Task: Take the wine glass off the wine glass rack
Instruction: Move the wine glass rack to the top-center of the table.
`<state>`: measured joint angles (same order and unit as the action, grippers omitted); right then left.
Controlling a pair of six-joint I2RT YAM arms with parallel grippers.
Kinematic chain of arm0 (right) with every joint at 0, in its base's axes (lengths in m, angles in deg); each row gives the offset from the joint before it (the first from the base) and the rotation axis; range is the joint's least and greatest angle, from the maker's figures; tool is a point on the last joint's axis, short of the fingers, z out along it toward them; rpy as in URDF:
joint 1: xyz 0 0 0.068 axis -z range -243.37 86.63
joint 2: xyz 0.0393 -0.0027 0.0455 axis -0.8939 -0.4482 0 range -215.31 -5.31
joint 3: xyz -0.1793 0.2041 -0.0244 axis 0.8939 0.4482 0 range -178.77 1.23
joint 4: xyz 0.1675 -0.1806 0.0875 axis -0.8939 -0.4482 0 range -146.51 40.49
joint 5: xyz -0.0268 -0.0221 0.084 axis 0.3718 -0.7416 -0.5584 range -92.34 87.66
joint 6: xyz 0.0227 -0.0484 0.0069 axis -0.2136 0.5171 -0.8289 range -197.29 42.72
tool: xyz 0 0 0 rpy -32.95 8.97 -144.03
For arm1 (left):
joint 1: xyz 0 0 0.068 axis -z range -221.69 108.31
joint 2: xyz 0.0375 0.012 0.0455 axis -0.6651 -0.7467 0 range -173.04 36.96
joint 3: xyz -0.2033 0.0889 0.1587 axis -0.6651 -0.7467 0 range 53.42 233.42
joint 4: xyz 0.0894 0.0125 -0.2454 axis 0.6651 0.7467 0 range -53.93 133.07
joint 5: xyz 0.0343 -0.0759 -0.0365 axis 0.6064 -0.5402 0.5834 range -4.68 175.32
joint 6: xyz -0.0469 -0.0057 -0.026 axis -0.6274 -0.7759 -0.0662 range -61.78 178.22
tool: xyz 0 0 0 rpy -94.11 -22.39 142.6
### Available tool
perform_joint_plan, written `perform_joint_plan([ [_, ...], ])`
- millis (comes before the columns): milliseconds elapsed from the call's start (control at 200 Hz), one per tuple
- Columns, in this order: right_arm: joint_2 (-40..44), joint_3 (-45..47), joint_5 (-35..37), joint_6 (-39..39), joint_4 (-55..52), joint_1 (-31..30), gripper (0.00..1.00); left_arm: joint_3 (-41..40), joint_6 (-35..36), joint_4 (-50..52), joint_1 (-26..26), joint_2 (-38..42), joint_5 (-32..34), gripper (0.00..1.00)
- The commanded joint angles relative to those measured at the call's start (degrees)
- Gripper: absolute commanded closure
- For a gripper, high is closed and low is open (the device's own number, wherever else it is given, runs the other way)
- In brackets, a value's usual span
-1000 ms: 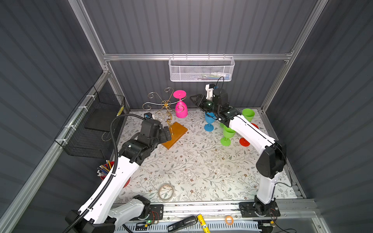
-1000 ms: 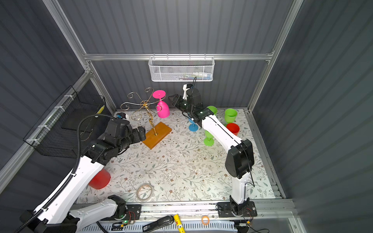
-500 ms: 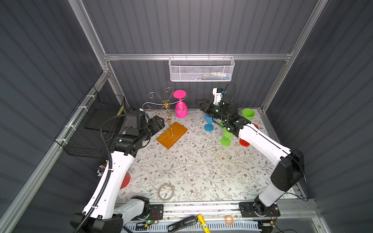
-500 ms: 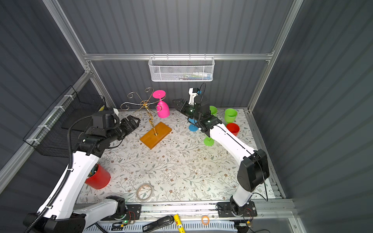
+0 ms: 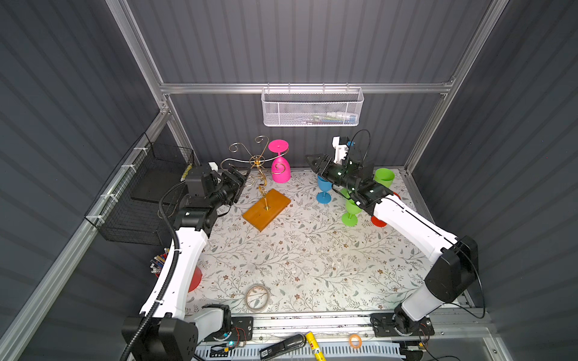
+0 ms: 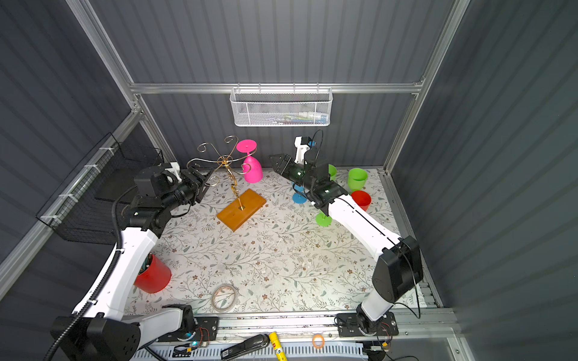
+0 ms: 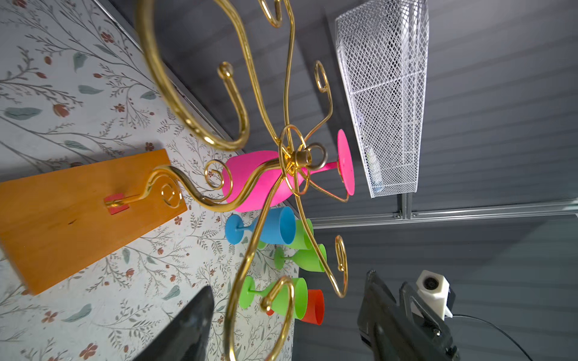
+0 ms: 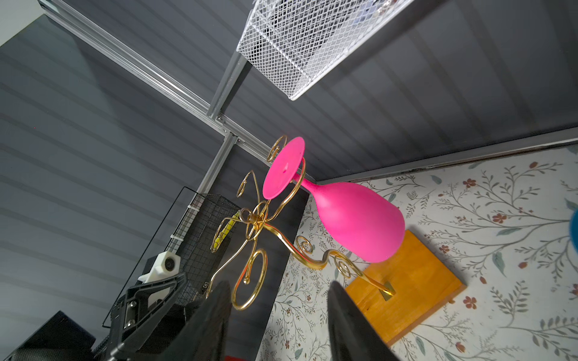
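The wine glass rack (image 5: 257, 161) (image 6: 225, 161) (image 7: 300, 157) (image 8: 253, 218) is gold wire on an orange wooden base (image 5: 266, 208). A pink wine glass (image 5: 280, 170) (image 6: 252, 170) (image 7: 259, 184) (image 8: 356, 218) hangs upside down from one of its arms. My left gripper (image 5: 239, 178) (image 6: 201, 179) (image 7: 289, 283) is at the rack's opposite side, open, with a curled gold arm passing between its jaws untouched. My right gripper (image 5: 312, 161) (image 6: 276, 161) (image 8: 278, 284) is open and empty, pointing at the pink glass from a short distance.
Under my right arm stand a blue glass (image 5: 323, 187), green glasses (image 5: 352, 209), a green cup (image 5: 384, 176) and a red cup (image 6: 361, 198). A black wire basket (image 5: 147, 193) hangs left, a white mesh basket (image 5: 312, 106) on the back wall. A red pen cup (image 6: 153, 275) and tape roll (image 5: 258, 297) sit in front.
My left gripper rose from beside the wooden base to the rack's scroll arms, and its jaws narrowed. My right gripper shifted slightly away from the pink glass.
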<state>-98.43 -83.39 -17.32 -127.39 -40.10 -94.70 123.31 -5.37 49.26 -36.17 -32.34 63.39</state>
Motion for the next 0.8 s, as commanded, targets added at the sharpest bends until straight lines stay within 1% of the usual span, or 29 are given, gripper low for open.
perform_joint_plan([
  [0,1.4,0.8,-0.3,1.1,1.1,0.4,0.48,-0.9,-4.2,-6.1,-0.3,-0.8,-4.4,0.26],
  [65,1.3,0.9,-0.3,1.2,1.1,0.5,0.48,-0.7,-4.5,-6.4,-0.3,-1.1,-4.6,0.27],
  [185,1.3,0.9,-0.3,1.3,1.2,0.6,0.48,-1.3,-5.2,-7.3,-0.3,-1.6,-4.8,0.35],
  [550,1.9,2.0,-0.1,1.2,1.7,0.6,0.48,-3.1,-5.9,-8.5,-0.4,-0.9,-4.3,0.7],
  [796,2.3,2.7,0.1,1.6,2.0,0.6,0.48,-3.6,-4.9,-8.2,-0.6,-0.7,-4.0,0.88],
])
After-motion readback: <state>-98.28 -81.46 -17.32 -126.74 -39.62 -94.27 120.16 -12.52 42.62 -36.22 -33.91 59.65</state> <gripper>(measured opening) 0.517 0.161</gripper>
